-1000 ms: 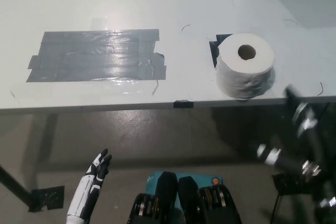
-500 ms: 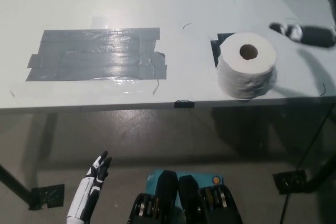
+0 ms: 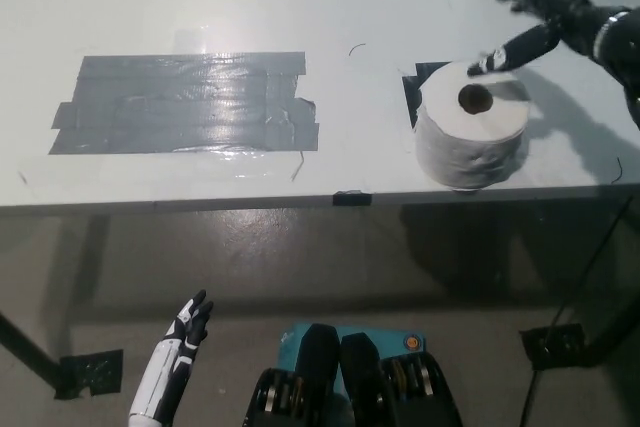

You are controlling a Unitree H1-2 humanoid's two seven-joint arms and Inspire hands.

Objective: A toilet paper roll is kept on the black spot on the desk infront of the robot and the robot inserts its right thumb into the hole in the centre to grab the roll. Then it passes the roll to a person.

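A white toilet paper roll [image 3: 470, 132] stands upright on a black patch [image 3: 412, 89] near the desk's front right edge, its centre hole facing up. My black right hand [image 3: 535, 15] hovers just behind and to the right of the roll, open with fingers spread. One finger reaches to the roll's top rim, above the hole. My white left hand [image 3: 180, 352] rests low at the lower left, below the desk, fingers apart and holding nothing.
A wide patch of grey tape [image 3: 185, 104] covers the desk's left middle. The white desk [image 3: 330, 7] ends at a front edge across the middle of the picture, with floor below. A black stand foot [image 3: 555, 345] sits on the floor at lower right.
My right arm reached out from in front of the desk at the right, swung over the desk, and now its open hand is beside the roll's top. The roll and left hand stayed put.
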